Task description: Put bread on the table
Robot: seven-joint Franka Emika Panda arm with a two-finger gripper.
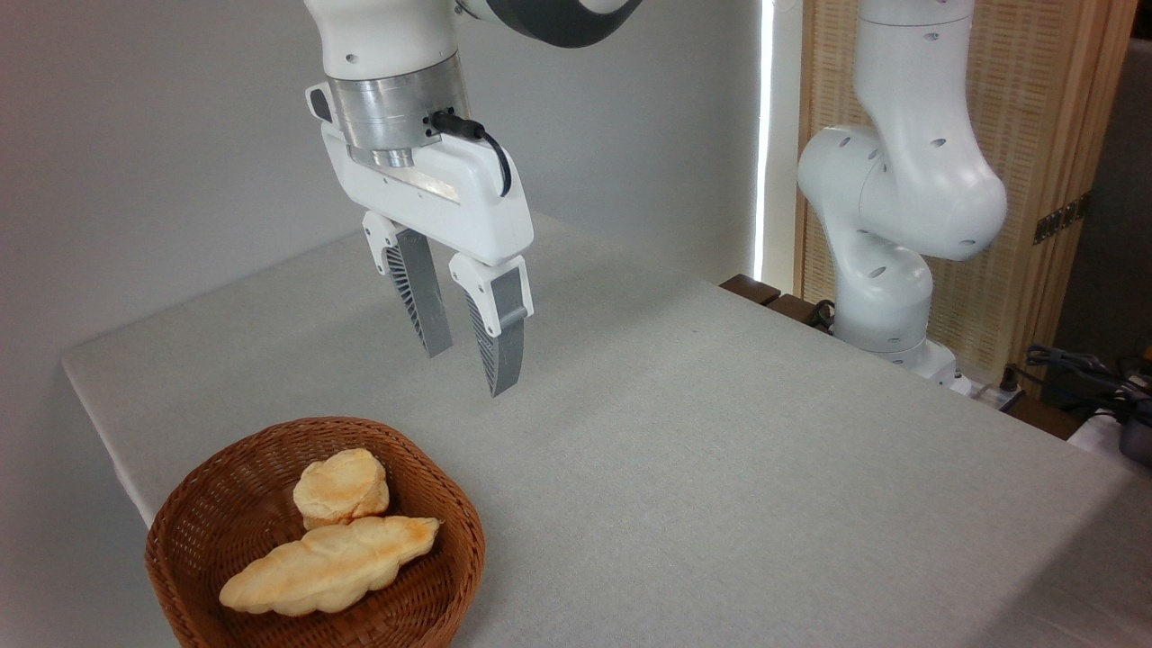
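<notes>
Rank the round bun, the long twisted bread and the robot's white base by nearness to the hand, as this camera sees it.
From the hand:
1. Small round toasted bun, in the wicker basket below-left.
2. Long twisted leaf-shaped bread, just in front of the bun, nearer the camera.
3. White robot base, far right, past the table edge.

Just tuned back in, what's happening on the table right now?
The white Panda arm's gripper hangs above the grey fabric-covered table, jaws fully open and holding nothing. The small round toasted bread sits in the round brown wicker basket, leaning on a long twisted bread. Nothing has been lifted out yet.
</notes>
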